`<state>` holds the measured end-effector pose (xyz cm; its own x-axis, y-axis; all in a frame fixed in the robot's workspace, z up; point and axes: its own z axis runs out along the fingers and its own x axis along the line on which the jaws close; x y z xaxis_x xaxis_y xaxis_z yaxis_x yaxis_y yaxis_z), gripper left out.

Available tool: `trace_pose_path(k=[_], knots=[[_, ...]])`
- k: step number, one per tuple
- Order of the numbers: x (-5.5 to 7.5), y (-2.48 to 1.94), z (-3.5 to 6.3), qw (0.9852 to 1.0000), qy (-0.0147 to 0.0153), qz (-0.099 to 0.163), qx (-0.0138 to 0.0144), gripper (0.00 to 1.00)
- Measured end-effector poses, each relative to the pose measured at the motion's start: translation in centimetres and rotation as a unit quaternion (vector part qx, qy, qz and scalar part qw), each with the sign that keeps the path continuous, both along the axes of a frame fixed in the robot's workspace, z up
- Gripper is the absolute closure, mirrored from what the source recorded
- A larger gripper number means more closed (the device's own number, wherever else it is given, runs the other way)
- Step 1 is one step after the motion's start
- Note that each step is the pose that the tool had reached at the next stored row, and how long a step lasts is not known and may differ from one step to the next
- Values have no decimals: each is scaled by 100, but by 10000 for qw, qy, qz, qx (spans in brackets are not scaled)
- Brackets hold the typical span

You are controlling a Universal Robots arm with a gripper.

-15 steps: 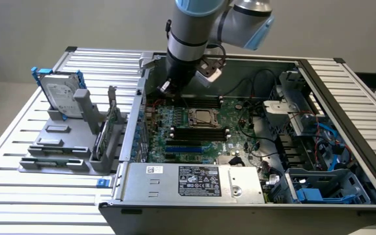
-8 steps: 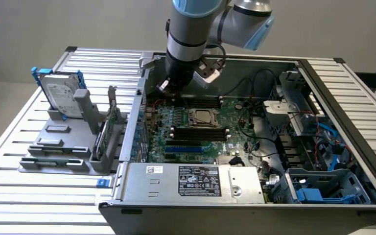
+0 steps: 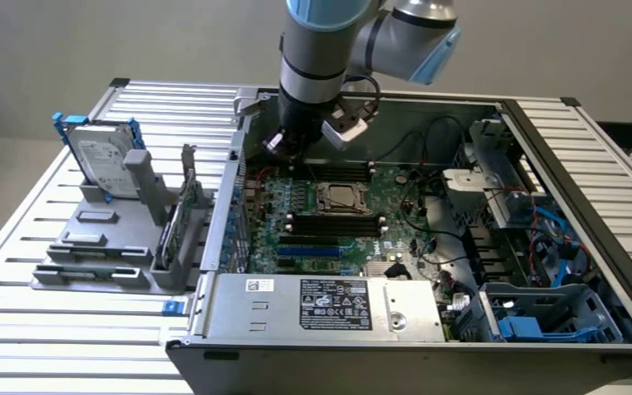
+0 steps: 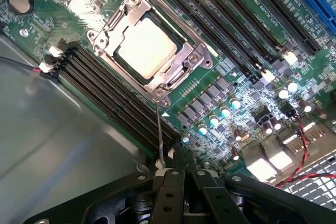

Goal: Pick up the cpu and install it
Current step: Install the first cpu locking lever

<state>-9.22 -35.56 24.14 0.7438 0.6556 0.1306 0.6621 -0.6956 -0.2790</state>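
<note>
Exterior view: arm (image 3: 322, 49) vertical over the motherboard (image 3: 294, 206), fingers (image 4: 169, 192) closed together and empty, near the socketed cpu (image 3: 341, 196)

The cpu (image 4: 144, 45) has a smooth, dull silver metal top; its socket frame (image 4: 181, 64) is shiny steel. The board (image 4: 52, 9) is glossy green. The bench (image 3: 53, 329) is ribbed, bright metal. The gripper (image 4: 177, 157) looks matt black.

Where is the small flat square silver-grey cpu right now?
The cpu sits in the silver metal socket frame on the green motherboard, between black memory slots, mid-case in the exterior view, apart from the gripper.
</note>
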Motion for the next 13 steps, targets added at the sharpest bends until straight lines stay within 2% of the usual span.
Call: trace_pose_path(k=[4, 7, 11, 13], knots=[[-3, 0, 0, 9999, -16, -154, 26, 89], [-5, 1, 0, 9997, -41, -251, 49, 89], [-9, 4, 2, 9993, -93, -358, 78, 89], [-10, 7, 4, 9990, -134, -406, 88, 89]])
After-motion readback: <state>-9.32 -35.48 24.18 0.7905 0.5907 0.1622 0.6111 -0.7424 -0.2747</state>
